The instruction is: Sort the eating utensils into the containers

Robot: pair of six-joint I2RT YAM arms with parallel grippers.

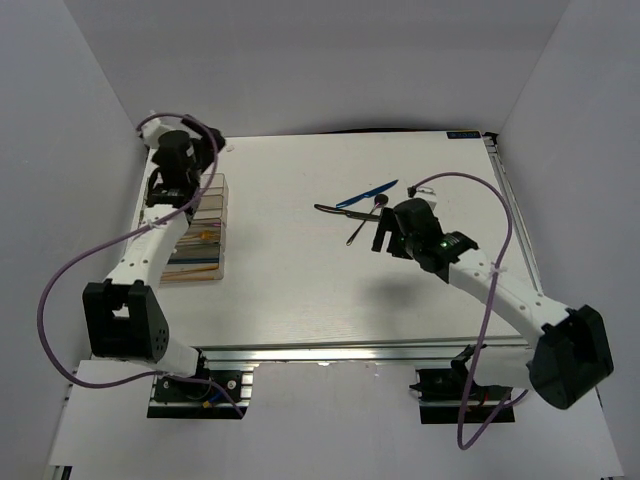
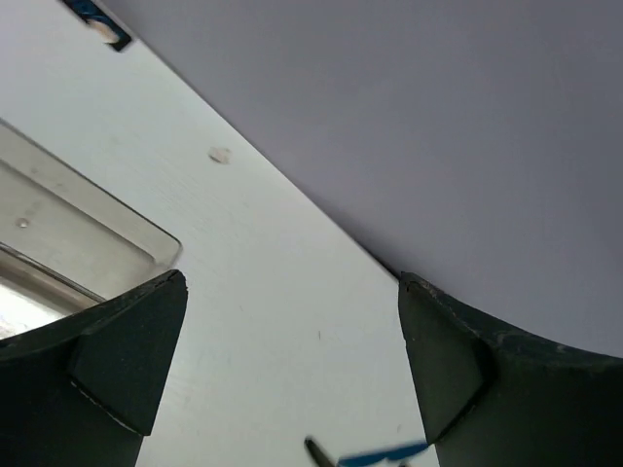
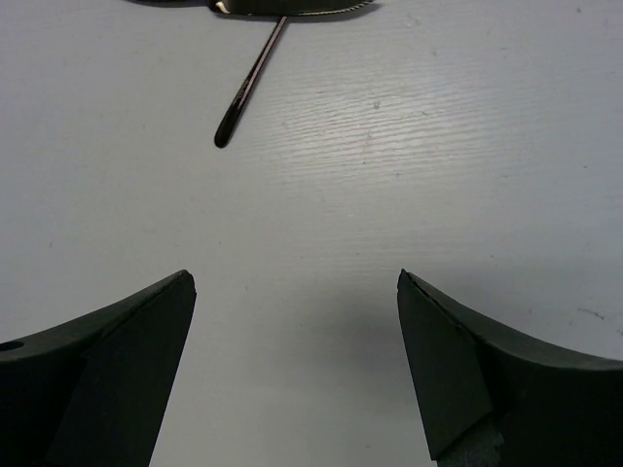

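Right hand (image 3: 294,282) near slender glossy spoon (image 3: 252,83)

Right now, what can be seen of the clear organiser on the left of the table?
The organiser is a clear, brownish-tinted rectangular plastic box lying flat on the left of the table, split into narrow lengthwise compartments. Orange and gold utensils lie inside. The left arm crosses above it, hiding part; the left gripper hangs open near its far end. The left wrist view shows one rounded, glossy corner.
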